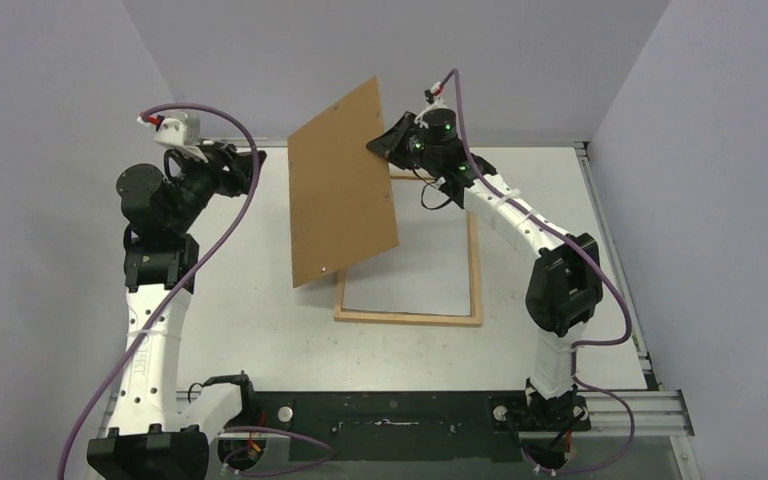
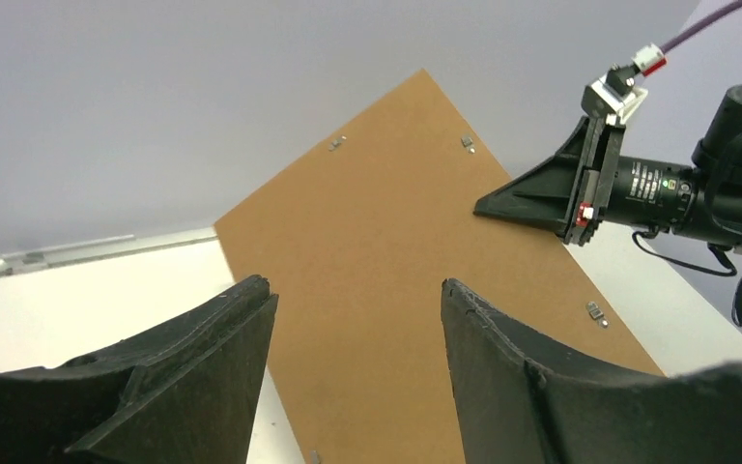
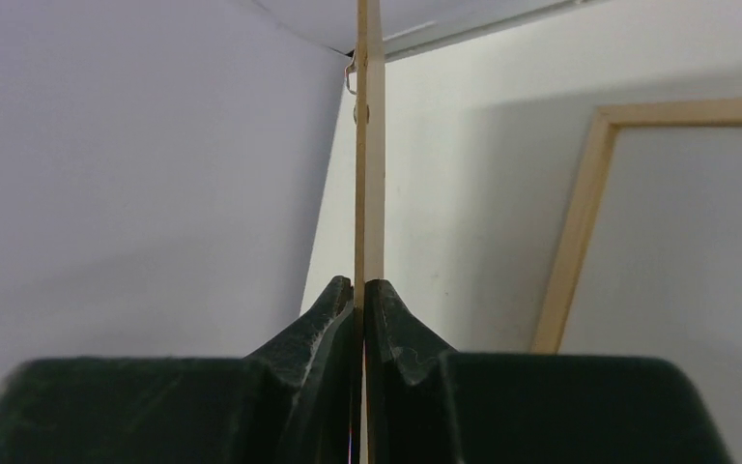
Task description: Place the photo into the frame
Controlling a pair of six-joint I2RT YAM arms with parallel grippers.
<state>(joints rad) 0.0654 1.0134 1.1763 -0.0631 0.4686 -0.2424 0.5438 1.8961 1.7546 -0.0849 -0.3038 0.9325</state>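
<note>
My right gripper (image 1: 378, 146) (image 3: 363, 286) is shut on the upper right edge of a flat brown backing board (image 1: 345, 185), which hangs tilted above the table. The right wrist view shows the board (image 3: 370, 145) edge-on between the fingers. The light-wood frame (image 1: 410, 318) (image 3: 570, 261) lies flat on the table, partly under the board. A pale surface fills the frame; I cannot tell whether it is the photo. My left gripper (image 1: 258, 160) (image 2: 357, 285) is open and empty, left of the board (image 2: 396, 271) and pointing at its face.
Small metal clips (image 2: 594, 312) sit along the board's edges. Pale walls close in the table (image 1: 260, 320) at the back and both sides. A dark metal rail (image 1: 410, 412) with the arm bases runs along the near edge.
</note>
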